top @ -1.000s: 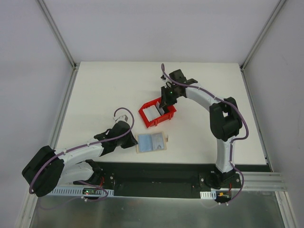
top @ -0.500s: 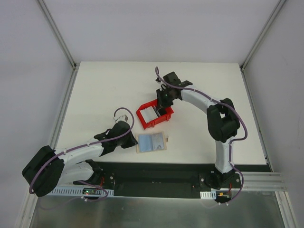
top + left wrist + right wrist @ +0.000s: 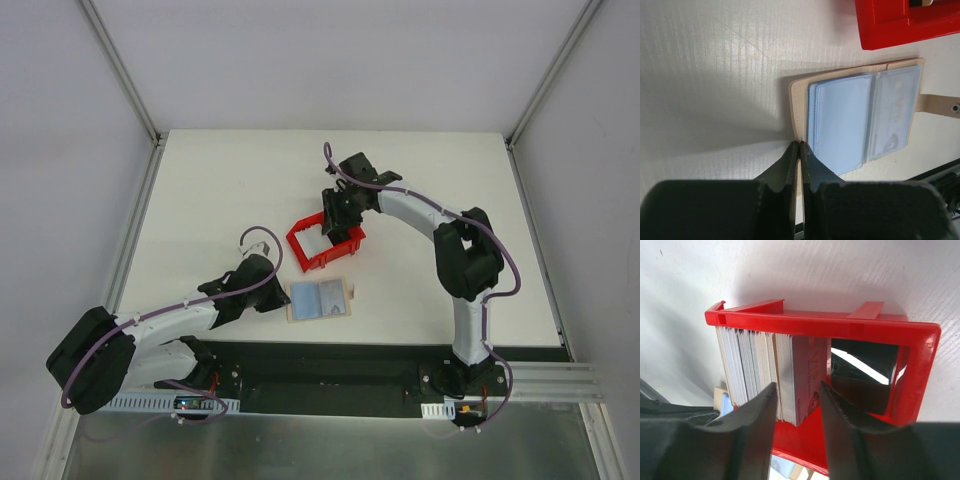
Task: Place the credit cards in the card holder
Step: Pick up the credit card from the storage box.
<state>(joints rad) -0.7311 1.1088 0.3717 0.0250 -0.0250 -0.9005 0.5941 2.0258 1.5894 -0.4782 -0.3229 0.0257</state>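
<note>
the credit cards (image 3: 765, 372) stand on edge as a tight stack in one compartment of a red bin (image 3: 815, 324), pale edges facing up and a printed card face at the end of the stack; the second compartment holds something dark and glossy that cannot be identified. the right gripper (image 3: 796, 397) hangs directly over that end of the stack, jaws partly apart, with no card seen lifted or clamped between them. the card holder (image 3: 855, 120) lies opened flat on the white table (image 3: 220, 190), pale blue sleeves facing up, snap strap (image 3: 940, 105) extended to one side, just beside the bin toward the arm bases and not touching it. the left gripper (image 3: 799, 149) is fully closed, fingertips at the tan edge of the card holder; whether they pinch that edge cannot be told
</note>
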